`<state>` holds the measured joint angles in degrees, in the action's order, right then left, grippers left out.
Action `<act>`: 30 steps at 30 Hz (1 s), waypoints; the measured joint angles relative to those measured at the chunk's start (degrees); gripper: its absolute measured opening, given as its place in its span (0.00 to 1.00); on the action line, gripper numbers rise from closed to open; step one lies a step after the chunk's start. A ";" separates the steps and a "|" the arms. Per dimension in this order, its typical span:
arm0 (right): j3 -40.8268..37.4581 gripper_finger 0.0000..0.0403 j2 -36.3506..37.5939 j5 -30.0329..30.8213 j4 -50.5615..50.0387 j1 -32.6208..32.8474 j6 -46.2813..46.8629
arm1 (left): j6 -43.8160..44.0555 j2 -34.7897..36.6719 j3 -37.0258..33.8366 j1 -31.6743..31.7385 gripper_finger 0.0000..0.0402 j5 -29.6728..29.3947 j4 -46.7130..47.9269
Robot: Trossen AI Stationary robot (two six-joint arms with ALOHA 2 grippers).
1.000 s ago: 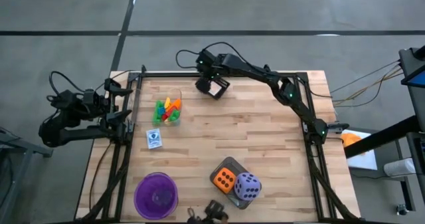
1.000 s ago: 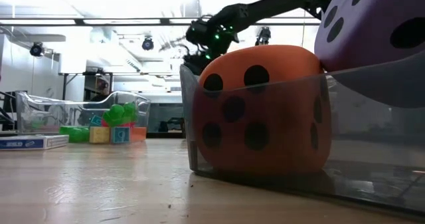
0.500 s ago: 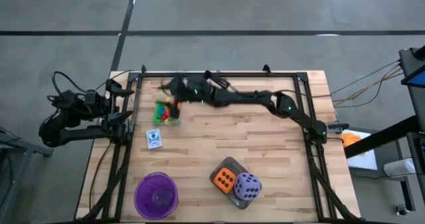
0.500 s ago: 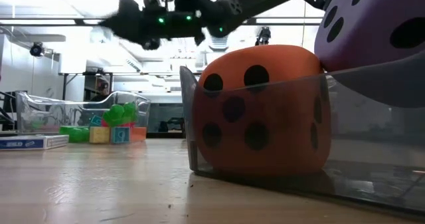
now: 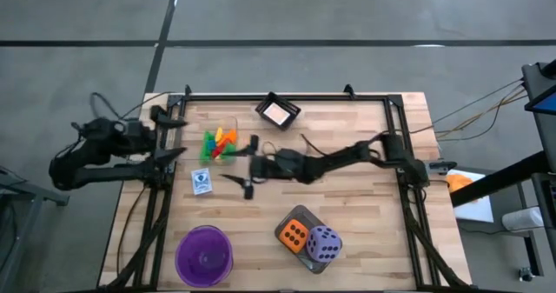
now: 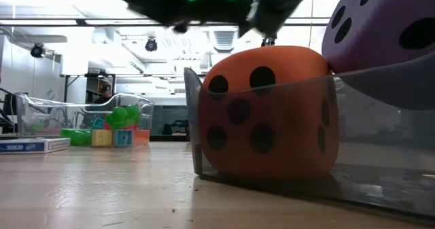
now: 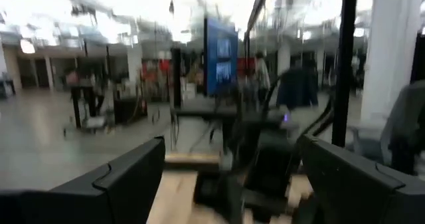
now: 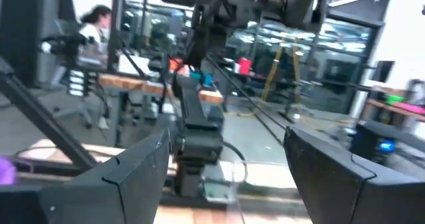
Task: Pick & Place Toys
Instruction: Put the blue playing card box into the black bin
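A clear box of coloured building blocks (image 5: 220,143) (image 6: 102,127) stands at the table's far left, and a white-edged card (image 5: 201,180) (image 6: 34,145) lies flat just nearer. The orange die (image 5: 294,234) (image 6: 268,107) and the purple die (image 5: 323,243) (image 6: 380,39) sit side by side in a tray at the near edge. My right gripper (image 5: 239,164) (image 8: 232,171) hovers open and level beside the block box, pointing at the left edge, with nothing between its fingers. My left gripper (image 5: 176,135) (image 7: 232,184) is starting to move, open, at the left edge, facing it.
A purple bowl (image 5: 204,254) stands at the near left corner. A small dark tray with a pale inside (image 5: 278,112) sits at the far edge. The bare wooden table top (image 5: 347,197) lies between them. A person (image 8: 96,18) shows in the room beyond.
My right gripper has swept from the far edge toward the left, past the block box, then toward the near side, to the table's middle left. It has tipped from pointing down to level. The small dark tray now shows where it stood.
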<state>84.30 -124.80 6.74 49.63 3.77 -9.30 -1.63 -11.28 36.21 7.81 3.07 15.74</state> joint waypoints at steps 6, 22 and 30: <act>-18.59 0.72 14.03 9.07 1.89 5.64 -1.64 | 0.64 -15.38 0.40 0.01 0.87 0.00 -1.95; -53.20 0.72 33.98 22.33 8.98 13.10 -2.59 | 27.26 -44.56 3.80 -0.26 0.87 -3.26 5.24; -63.42 0.72 34.30 22.34 14.77 12.88 -3.06 | 44.06 -48.39 4.41 -1.81 0.79 -1.72 10.13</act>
<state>20.88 -90.50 29.08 64.39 16.64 -12.36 42.43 -59.67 40.62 6.00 1.35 25.87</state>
